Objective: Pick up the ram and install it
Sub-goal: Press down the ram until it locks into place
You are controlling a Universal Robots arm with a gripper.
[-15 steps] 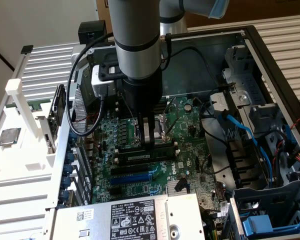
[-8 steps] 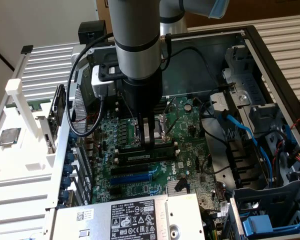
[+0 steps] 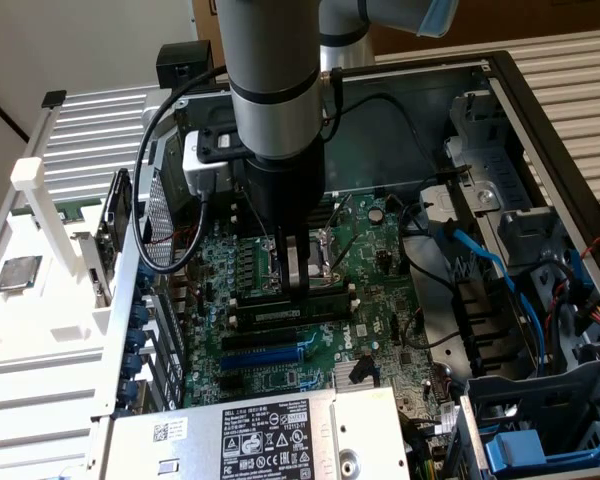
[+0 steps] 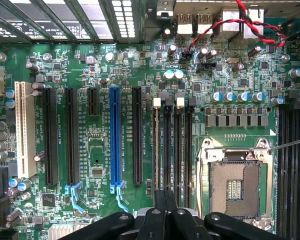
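Gripper (image 3: 298, 285) fingers pressed together, tips on ram (image 3: 290, 312) in its motherboard (image 4: 105, 75) slot; press straight down, evenly.

one blue slot (image 4: 114, 140), one white slot (image 4: 24, 129), one cpu socket (image 4: 236, 186).

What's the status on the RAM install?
Gripper shut, low over the memory slots. Ram looks to stand on edge in a slot under the fingertips; seating unclear. Open processor socket alongside, not in the way.
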